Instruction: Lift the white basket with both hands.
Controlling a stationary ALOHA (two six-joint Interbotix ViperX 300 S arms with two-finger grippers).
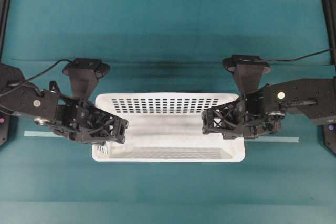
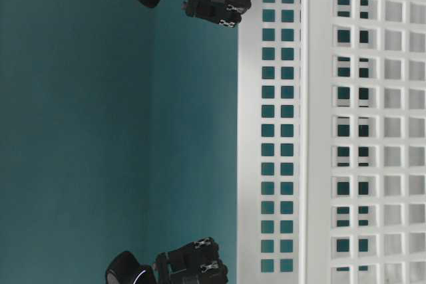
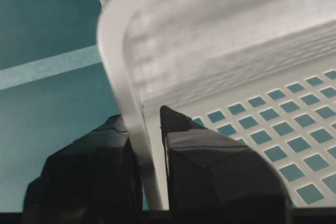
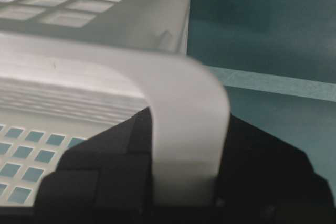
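The teal table (image 1: 168,30) lies bare on every side of the white basket (image 1: 173,124), with the widest free stretch toward 12 o'clock in the overhead view and a narrower strip toward 6. A pale tape line (image 1: 273,139) crosses the cloth, showing at 3 and 9 o'clock of the basket. The basket sits at the middle of the table, long sides toward 12 and 6, its holed walls and rounded rim unobstructed along both long edges. Whether its floor touches the table is hard to judge from these views; no shadow in the overhead view suggests it is raised. The left gripper (image 1: 118,129) reaches in from 9 o'clock and is clamped on the short-end rim: the left wrist view shows one finger (image 3: 210,166) inside the wall and the other outside, pinching it. The right gripper (image 1: 210,121) comes from 3 o'clock and is likewise closed over the opposite rim, its dark pads (image 4: 105,177) straddling the white lip
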